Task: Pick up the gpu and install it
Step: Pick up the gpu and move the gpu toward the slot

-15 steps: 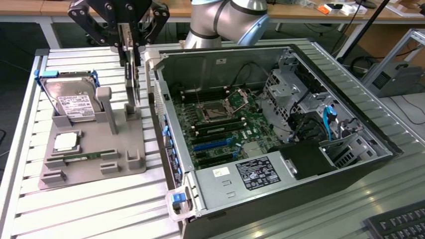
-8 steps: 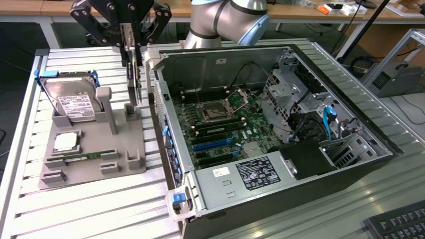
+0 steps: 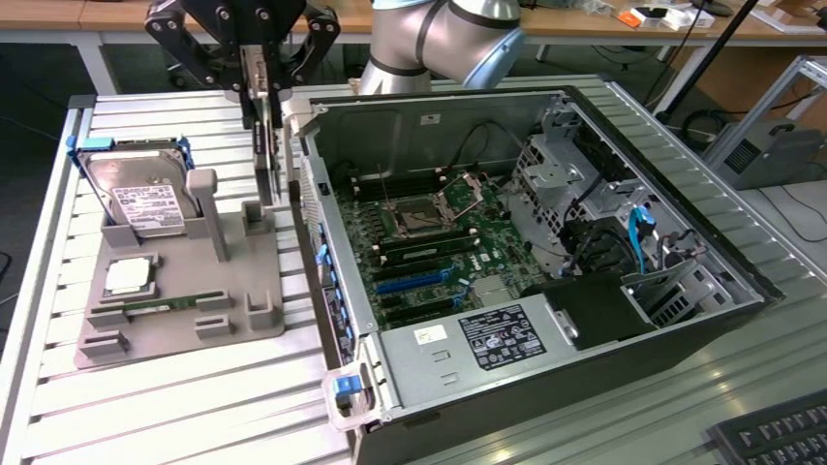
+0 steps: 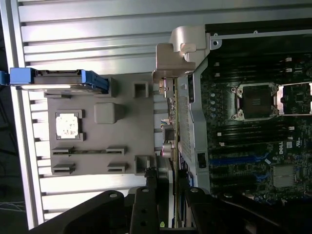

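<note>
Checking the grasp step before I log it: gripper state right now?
Gripper: closed on the gpu, which hangs on edge beside the open computer case.

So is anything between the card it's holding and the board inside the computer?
Yes. The gripper holds the gpu edge-on just outside the case, over the grey tray. The case's side wall stands between the gpu and the motherboard. Nothing else visible is in the way.
</note>
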